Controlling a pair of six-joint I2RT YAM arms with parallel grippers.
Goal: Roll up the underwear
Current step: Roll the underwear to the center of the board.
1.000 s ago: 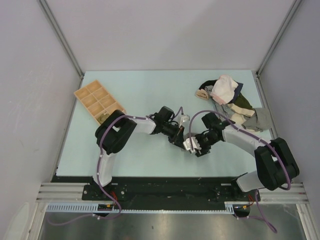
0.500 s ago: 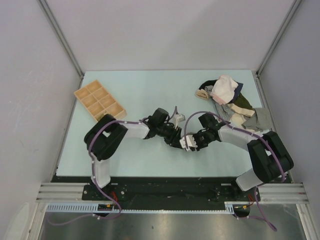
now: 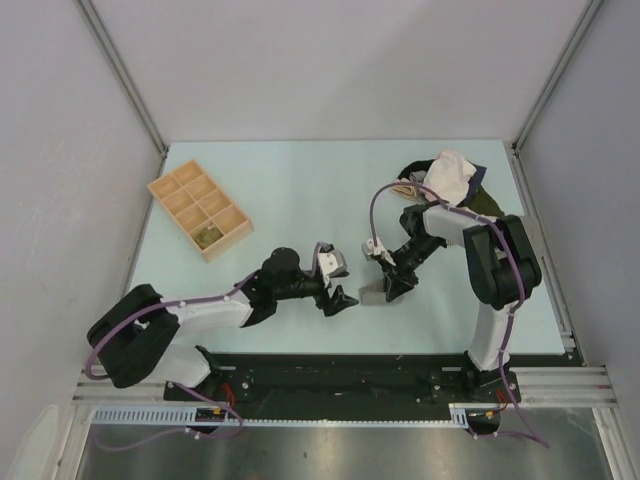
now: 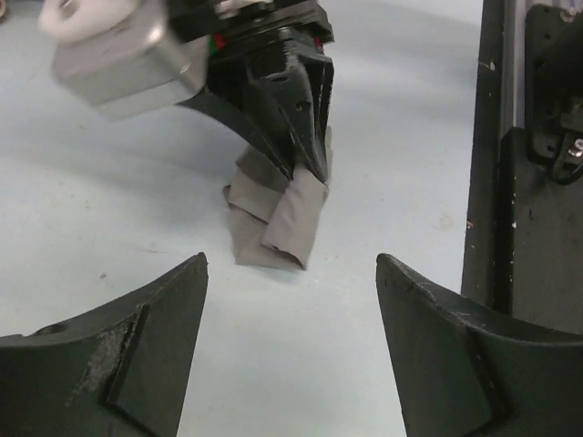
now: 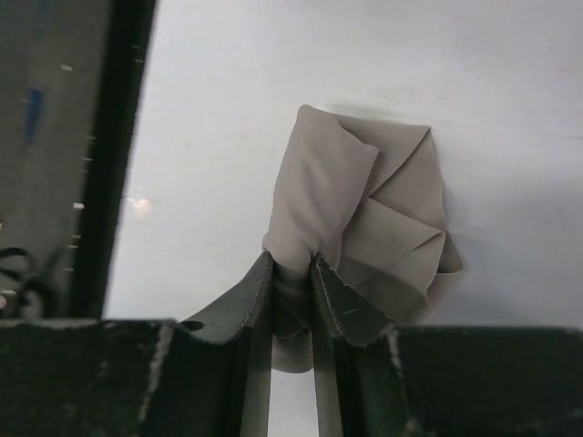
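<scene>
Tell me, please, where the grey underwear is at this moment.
In the top external view the underwear lies bunched on the table, near centre-right, pinched by the right claw, with the open left claw just to its left.

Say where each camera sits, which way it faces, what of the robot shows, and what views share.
Top external: fixed above and behind the arms, looking down on the table; left arm and right arm show whole.
Left wrist: on the left arm, looking low over the table through the open left pincer at the underwear in the right pincer.
Right wrist: on the right arm, looking down past its own pincer, shut on the underwear.
Shared: the underwear shows in all three.
</scene>
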